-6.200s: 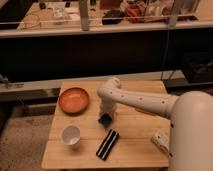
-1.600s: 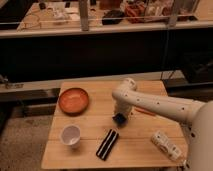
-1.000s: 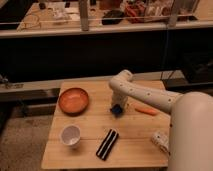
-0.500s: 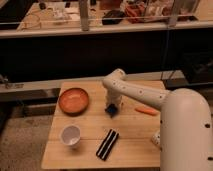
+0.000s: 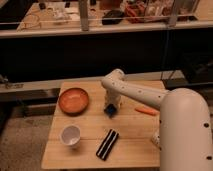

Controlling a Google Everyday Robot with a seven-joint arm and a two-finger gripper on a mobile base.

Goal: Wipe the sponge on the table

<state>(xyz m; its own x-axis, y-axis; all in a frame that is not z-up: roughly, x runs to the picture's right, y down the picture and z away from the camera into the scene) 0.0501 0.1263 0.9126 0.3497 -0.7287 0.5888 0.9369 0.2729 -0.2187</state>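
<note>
The table [image 5: 85, 150] is a small square one with a light wooden plank top in the middle of the camera view. My white arm reaches in from the lower right, and my gripper [image 5: 111, 106] points down at the table's middle back part. It is part open around the sponge [image 5: 110, 110], a small blue block pressed against the planks. The gripper covers the sponge's upper part.
An orange bowl [image 5: 74, 100] sits at the table's back left and a white cup [image 5: 70, 135] at the front left. A long black bar with a pale stripe [image 5: 107, 144] lies near the front. A thin orange item [image 5: 146, 110] lies right of the gripper. A long cluttered workbench [image 5: 110, 22] runs behind.
My gripper has slid the sponge a little way back across the tabletop, near the table's middle. The bowl, cup and black bar have stayed put.
</note>
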